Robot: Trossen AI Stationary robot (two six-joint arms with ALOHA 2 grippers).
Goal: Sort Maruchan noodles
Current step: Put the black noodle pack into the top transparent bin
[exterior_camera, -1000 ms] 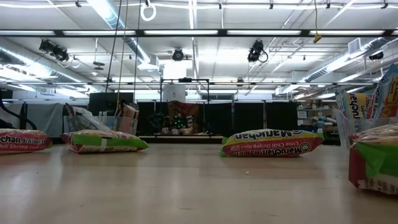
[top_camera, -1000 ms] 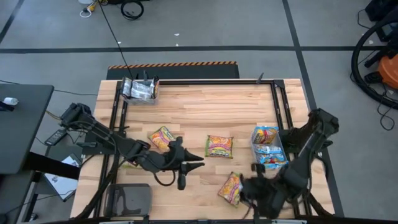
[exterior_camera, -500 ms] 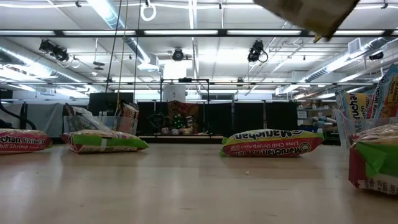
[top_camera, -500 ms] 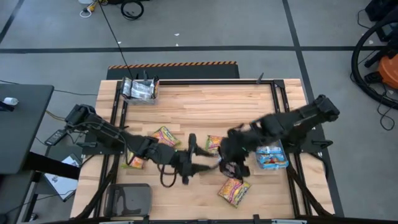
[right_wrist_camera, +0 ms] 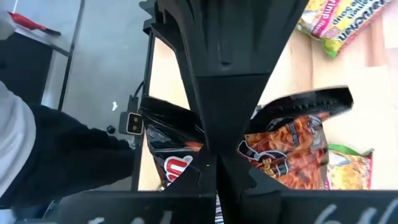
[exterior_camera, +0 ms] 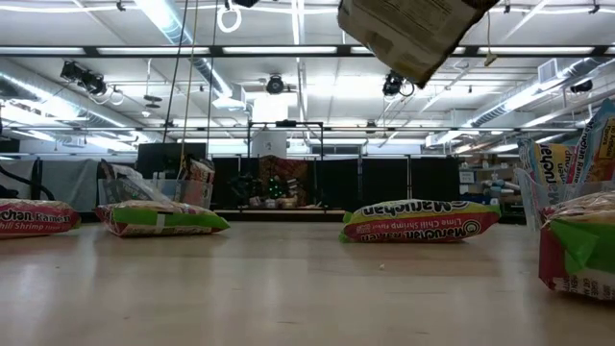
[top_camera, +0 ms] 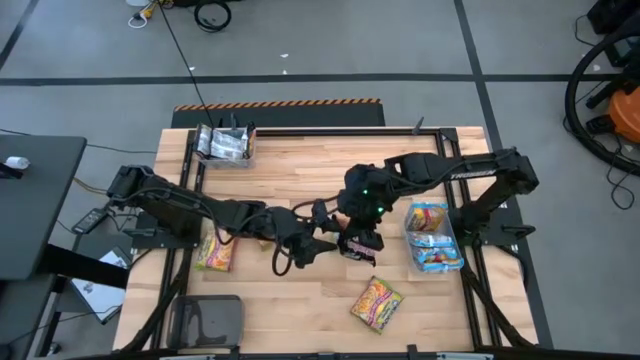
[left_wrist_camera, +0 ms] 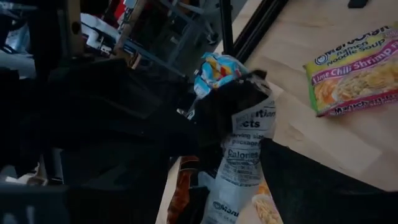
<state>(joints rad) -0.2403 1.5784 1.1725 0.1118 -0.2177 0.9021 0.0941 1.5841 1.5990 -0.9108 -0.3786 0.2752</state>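
Note:
A dark brown-black Maruchan noodle packet (top_camera: 358,245) hangs over the table's middle, with my right gripper (top_camera: 360,232) shut on it. In the low view its printed back (exterior_camera: 408,34) shows high above the tabletop. My left gripper (top_camera: 325,233) reaches in from the left, open, and the packet's lower part (left_wrist_camera: 244,155) stands between its fingers. Yellow-green packets lie flat at the left (top_camera: 215,250) and near the front edge (top_camera: 375,302). Another one (left_wrist_camera: 354,74) lies by the grippers. My right gripper pinches the dark packet's upper edge (right_wrist_camera: 252,146) between its two fingers, about midway along that edge, coming slanting down from the table's right. The packet hangs tilted below the fingers, clear of the table. My left gripper: I cannot tell whether its fingers touch the packet.
A clear bin (top_camera: 432,237) with blue packets stands at the right. A second bin (top_camera: 225,145) holding silver packets sits at the far left corner. More packets (exterior_camera: 159,219) (exterior_camera: 418,221) lie on the wood. Bare tabletop lies along the far side.
My right gripper has swung from the near right part of the table toward the middle and up, carrying the dark packet clear of the table. My left gripper has moved right toward that packet, rolled about its own line, and its fingers now stand wider apart.

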